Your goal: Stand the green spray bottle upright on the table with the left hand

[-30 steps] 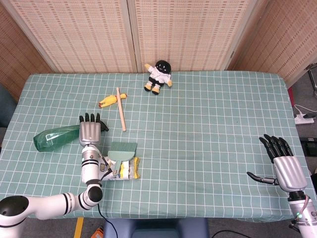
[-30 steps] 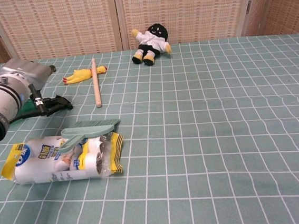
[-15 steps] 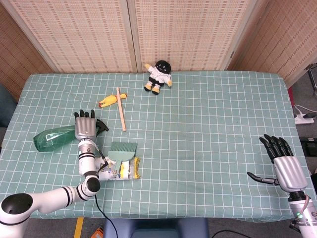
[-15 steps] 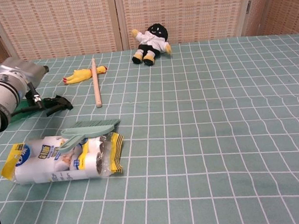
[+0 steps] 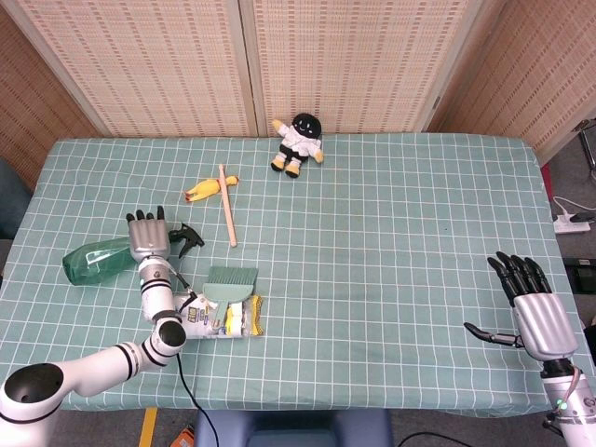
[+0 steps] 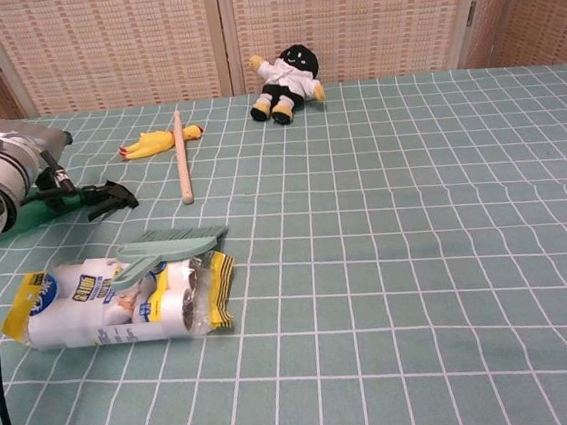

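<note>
Plainly the bottle (image 5: 96,259) is not yet upright: it lies on its side near the table's (image 5: 391,233) left edge, its green body pointing left and its black trigger head (image 5: 185,237) pointing right, toward the stick (image 5: 227,206). The left hand (image 5: 147,237) hovers over the neck end, where body meets head, which looks like the natural place to take hold before tipping the bottle onto its base. From the head view the hand shows its back, palm down, with dark fingers (image 5: 144,216) extended toward the far side; whether they touch the bottle cannot be told, and nothing appears gripped, so it reads as open. The forearm rises from the near left corner and passes just beside the pack of rolls and the brush (image 5: 229,281) lying on it, a tight corridor that may explain the nearly level approach. In the chest view the hand, the forearm, the trigger head (image 6: 109,196) and part of the green body show. The right hand (image 5: 531,310) hovers well apart at the right edge, fingers spread, holding nothing. The doll (image 5: 297,142) and the rubber chicken (image 5: 207,189) lie farther back, out of the way.
</note>
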`<control>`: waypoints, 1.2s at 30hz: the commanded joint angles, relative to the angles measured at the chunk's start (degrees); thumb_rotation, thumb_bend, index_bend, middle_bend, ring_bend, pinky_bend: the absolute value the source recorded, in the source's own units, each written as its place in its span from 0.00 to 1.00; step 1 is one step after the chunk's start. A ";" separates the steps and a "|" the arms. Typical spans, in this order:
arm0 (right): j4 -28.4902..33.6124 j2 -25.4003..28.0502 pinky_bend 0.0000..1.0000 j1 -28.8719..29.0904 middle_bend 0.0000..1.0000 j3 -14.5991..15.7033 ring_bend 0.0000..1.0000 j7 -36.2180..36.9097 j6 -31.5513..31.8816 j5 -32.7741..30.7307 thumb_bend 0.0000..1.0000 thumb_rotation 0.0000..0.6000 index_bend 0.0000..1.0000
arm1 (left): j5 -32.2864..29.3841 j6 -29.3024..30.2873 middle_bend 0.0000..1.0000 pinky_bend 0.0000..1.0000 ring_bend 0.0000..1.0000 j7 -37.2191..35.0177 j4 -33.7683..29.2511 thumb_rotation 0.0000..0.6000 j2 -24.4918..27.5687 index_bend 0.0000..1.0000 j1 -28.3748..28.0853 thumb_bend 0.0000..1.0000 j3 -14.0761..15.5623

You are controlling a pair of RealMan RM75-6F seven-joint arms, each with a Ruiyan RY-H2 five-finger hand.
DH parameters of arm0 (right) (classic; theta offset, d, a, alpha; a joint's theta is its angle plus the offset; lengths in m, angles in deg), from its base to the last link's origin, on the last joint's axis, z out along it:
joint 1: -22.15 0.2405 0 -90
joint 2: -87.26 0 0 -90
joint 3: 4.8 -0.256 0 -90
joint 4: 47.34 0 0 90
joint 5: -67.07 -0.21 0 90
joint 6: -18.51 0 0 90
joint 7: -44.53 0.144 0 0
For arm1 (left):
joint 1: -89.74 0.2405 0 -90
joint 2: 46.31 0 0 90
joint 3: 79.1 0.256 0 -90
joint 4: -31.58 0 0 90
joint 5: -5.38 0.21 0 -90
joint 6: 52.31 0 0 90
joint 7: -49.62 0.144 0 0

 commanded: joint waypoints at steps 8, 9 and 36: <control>-0.09 -0.18 0.00 -0.08 0.02 -0.07 0.00 0.00 0.26 0.02 0.00 0.60 0.04 | -2.51 -1.43 0.22 0.16 0.12 1.57 1.69 1.00 -1.28 0.03 -0.41 0.21 -0.02; -0.10 -0.19 0.00 -0.08 0.02 -0.07 0.00 -0.01 0.26 0.02 0.00 0.60 0.04 | -2.67 -1.58 0.22 0.16 0.12 1.73 1.96 1.00 -1.38 0.03 -0.41 0.21 0.06; -0.28 0.06 0.00 -0.03 0.02 0.01 0.00 1.71 0.18 0.23 0.00 0.60 0.04 | -3.98 -3.24 0.39 0.17 0.21 4.44 8.15 1.00 -4.19 0.14 -0.81 0.28 -0.42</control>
